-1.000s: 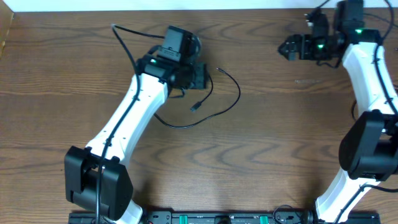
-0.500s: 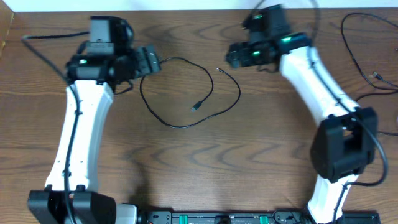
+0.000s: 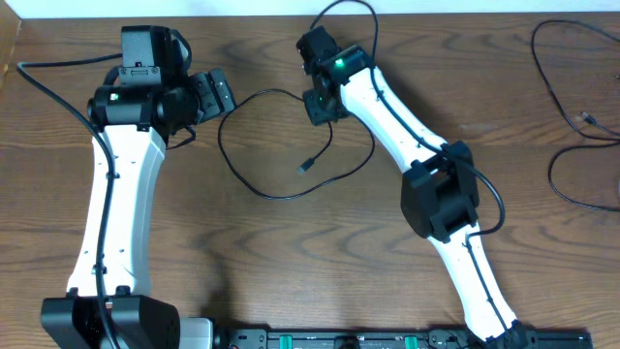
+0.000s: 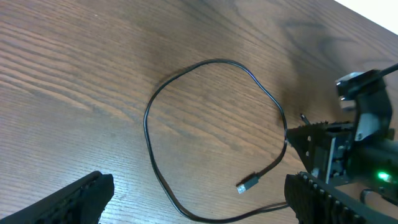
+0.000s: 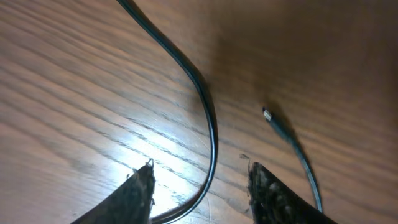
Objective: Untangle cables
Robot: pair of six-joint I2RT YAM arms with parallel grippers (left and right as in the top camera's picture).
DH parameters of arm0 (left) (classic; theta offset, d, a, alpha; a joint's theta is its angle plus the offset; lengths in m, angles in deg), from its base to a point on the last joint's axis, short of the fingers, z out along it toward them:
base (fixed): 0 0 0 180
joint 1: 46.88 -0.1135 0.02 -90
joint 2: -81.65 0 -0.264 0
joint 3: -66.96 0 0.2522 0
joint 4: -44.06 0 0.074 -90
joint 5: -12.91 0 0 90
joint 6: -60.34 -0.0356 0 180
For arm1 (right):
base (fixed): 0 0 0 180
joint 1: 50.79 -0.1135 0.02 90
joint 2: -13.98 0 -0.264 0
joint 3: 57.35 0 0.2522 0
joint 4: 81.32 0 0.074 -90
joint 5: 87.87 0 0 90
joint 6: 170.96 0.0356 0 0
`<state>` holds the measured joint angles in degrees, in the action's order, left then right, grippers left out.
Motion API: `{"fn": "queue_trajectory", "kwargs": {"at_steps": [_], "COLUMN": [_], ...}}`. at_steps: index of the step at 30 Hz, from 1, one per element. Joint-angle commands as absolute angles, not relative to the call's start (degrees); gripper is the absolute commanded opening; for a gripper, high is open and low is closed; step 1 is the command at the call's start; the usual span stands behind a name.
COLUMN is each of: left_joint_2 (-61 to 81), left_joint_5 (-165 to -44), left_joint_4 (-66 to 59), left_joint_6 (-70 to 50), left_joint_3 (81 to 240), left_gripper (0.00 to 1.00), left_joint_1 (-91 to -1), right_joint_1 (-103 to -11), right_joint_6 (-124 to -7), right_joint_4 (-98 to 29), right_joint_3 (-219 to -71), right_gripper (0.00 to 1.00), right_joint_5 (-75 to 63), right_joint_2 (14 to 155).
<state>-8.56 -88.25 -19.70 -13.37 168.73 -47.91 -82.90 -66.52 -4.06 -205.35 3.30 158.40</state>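
Note:
A thin black cable (image 3: 225, 145) lies in an open loop on the wooden table, its USB plug (image 3: 306, 166) inside the loop. My right gripper (image 3: 320, 105) hangs over the loop's top right. In the right wrist view the cable (image 5: 211, 140) runs between its fingertips (image 5: 142, 183) with a gap on each side; the gripper (image 5: 202, 186) is part open and a thin loose end (image 5: 277, 124) lies beside it. My left gripper (image 3: 211, 95) stands wide open left of the loop. The left wrist view shows the gripper (image 4: 199, 202), the loop (image 4: 148, 118) and the plug (image 4: 248, 184).
More black cable (image 3: 560, 92) lies loose at the far right of the table, with a second curve (image 3: 562, 184) below it. The table's back edge (image 3: 242, 14) runs just behind both grippers.
The right arm swept from the far right corner to the cable loop and its jaws narrowed. The left arm swung left off the cable and opened wide.

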Motion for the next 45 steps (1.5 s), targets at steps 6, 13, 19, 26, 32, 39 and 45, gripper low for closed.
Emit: {"fn": "queue_trajectory", "kwargs": {"at_steps": [6, 13, 19, 26, 32, 39, 45], "left_joint_2": [-8.67, -8.67, -8.67, -8.67, -8.67, -8.67, -8.67], "left_joint_5": [-86.87, -86.89, -86.87, -86.87, -86.87, -86.87, -86.87], "left_joint_4": [-20.22, -20.44, -21.14, -21.09, -21.07, -21.05, -21.03], "left_joint_6": [-13.48, -13.48, -13.5, -13.5, -13.5, -13.48, -13.48], "left_joint_3": [169.34, 169.34, 169.19, 169.14, 169.14, 169.14, 169.14], "left_gripper": [0.93, 0.93, 0.93, 0.93, 0.93, 0.93, 0.93], "left_joint_1": [-48.09, -48.09, -48.09, -48.09, -48.09, -48.09, -48.09], "right_joint_1": [-85.42, -86.99, -87.25, -85.13, -80.41, -73.53, -67.08], "right_joint_6": [-57.06, -52.03, -50.78, -61.03, -76.55, -81.93, -81.91], "right_joint_4": [1.56, 4.1, 5.8, 5.21, 6.74, 14.24, 17.14], "right_joint_3": [-206.59, -205.98, -205.85, -207.86, -212.87, -214.81, -214.33], "right_gripper": [0.34, 0.32, 0.13, 0.01, 0.01, 0.01, 0.01], "right_joint_5": [6.93, 6.47, 6.28, 5.99, -0.24, -0.08, 1.34], "right_joint_2": [162.14, 163.82, 165.61, 164.48, 159.73, 157.42, 157.53]}}
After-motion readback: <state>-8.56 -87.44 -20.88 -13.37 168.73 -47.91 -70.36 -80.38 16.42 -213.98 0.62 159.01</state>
